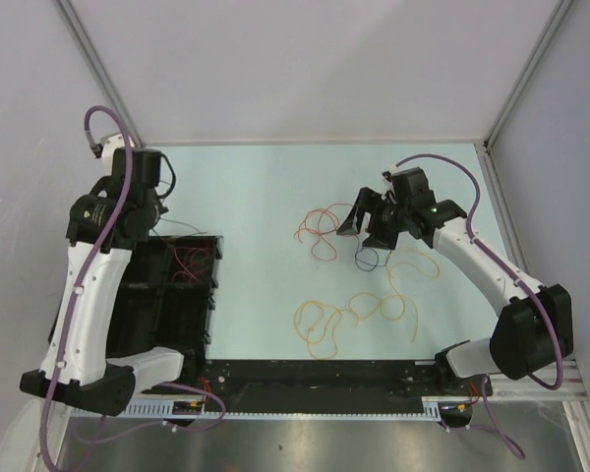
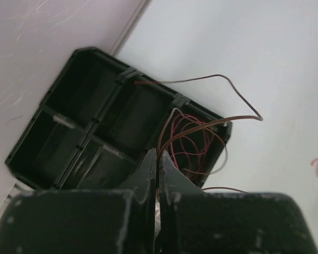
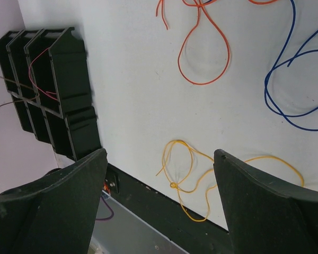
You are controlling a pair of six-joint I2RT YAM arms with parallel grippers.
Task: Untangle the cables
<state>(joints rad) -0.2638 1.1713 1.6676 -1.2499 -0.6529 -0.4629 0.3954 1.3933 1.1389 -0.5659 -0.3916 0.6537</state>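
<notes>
Pale table, right pincer spread beside blue cable; left pincer pinching brown cable over tray

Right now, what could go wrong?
1. The left claw is shut on the brown cable, which passes over the pink-red cable in the tray; lifting may drag both out.
2. The yellow cable under the open right claw shows what looks like a small knot; pulling could tighten it.
</notes>
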